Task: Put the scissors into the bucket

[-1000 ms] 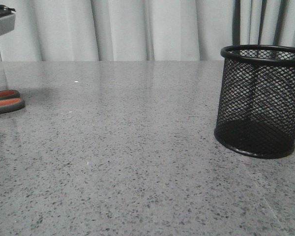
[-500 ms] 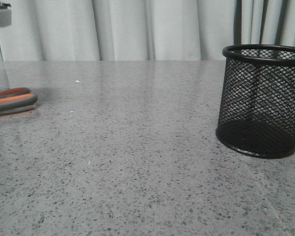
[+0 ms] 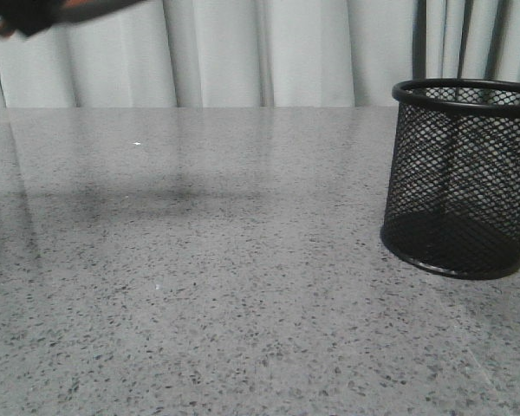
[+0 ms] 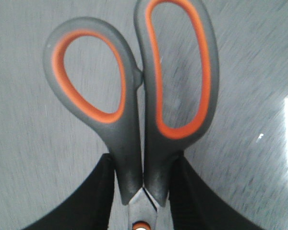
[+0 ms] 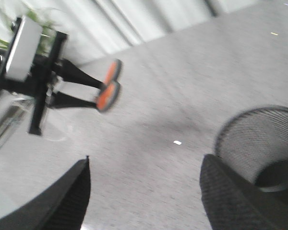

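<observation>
**Scissors pinched and airborne, mesh cup parked on the right**

Looking through my left wrist camera, the scissors [image 4: 134,110] fill most of the view: two fat looped handles in matte dark grey, each loop lined with a smooth orange band, one loop clearly longer than the other. The left gripper [image 4: 141,191] has its jaws pinching the neck of the handles from both sides, the black ribbed pads [image 4: 93,196] pressed right against the plastic. Down between them I can just see the silvery start of the blades and an orange pivot dot.

From the front camera the scissors are only a dark, orange-tinged blur at the top left corner [image 3: 61,10], clear of the surface [image 3: 243,286], with a soft shadow under them. That surface is a speckled grey stone-look slab, slightly glossy.

The bucket [image 3: 464,178] stands upright on the right side, well apart from the scissors: black wire mesh, cylindrical, rounded solid rim, solid base.

My right wrist camera shows the right gripper [image 5: 144,201] with jaws spread wide, nothing between them, the bucket's [image 5: 259,148] open mouth just beside one finger. Pleated pale curtains [image 3: 243,52] hang behind.
</observation>
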{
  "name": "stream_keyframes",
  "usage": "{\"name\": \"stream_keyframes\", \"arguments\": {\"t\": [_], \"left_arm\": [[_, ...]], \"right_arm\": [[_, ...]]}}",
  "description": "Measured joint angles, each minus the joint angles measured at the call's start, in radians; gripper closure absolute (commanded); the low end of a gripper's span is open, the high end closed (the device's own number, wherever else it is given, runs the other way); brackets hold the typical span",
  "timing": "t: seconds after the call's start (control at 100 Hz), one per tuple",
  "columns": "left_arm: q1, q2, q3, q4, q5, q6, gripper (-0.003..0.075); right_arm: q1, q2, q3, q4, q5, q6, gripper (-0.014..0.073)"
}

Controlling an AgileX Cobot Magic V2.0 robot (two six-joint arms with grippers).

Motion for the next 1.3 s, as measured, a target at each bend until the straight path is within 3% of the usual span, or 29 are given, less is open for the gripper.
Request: {"name": "stream_keyframes", "arguments": {"t": [0.14, 0.33, 0.7, 0.77, 0.88, 0.94, 1.07, 1.12, 1.2, 1.3], "left_arm": [[-0.159, -0.067, 0.000, -0.011, -0.048, -0.002, 0.0696], [-0.298, -0.088, 0.000, -0.011, -0.083, -0.032, 0.0696], [-0.377, -0.088, 0.000, -0.006, -0.127, -0.045, 0.0696], [-0.377, -0.088, 0.000, -0.004, -0.127, -0.045, 0.0696], [-0.377, -0.086, 0.002, 0.003, -0.123, -0.049, 0.0671], [-0.377, -0.086, 0.002, -0.002, -0.123, -0.068, 0.0599], [-0.377, -0.107, 0.006, -0.031, -0.137, -0.124, 0.0314], [-0.377, -0.133, 0.006, -0.059, -0.157, -0.149, 0.0259], [-0.379, -0.187, 0.003, -0.090, -0.171, -0.171, 0.0272], [-0.379, -0.277, 0.001, -0.100, -0.171, -0.195, 0.0363]], "right_arm": [[0.022, 0.063, -0.060, 0.051, 0.004, -0.014, 0.0153], [0.052, 0.170, -0.126, 0.109, 0.042, -0.030, 0.0153], [0.141, 0.402, -0.175, 0.218, 0.048, -0.094, 0.0164], [0.159, 0.433, -0.175, 0.241, 0.035, -0.099, 0.0277], [0.186, 0.450, -0.178, 0.273, 0.008, -0.131, 0.0664], [0.198, 0.450, -0.180, 0.284, 0.001, -0.151, 0.0653], [0.207, 0.448, -0.191, 0.290, -0.008, -0.178, 0.0654], [0.207, 0.450, -0.197, 0.266, -0.011, -0.181, 0.0653], [0.207, 0.461, -0.230, 0.211, -0.015, -0.182, 0.0646], [0.196, 0.461, -0.323, 0.141, 0.033, -0.183, 0.0644]]}}
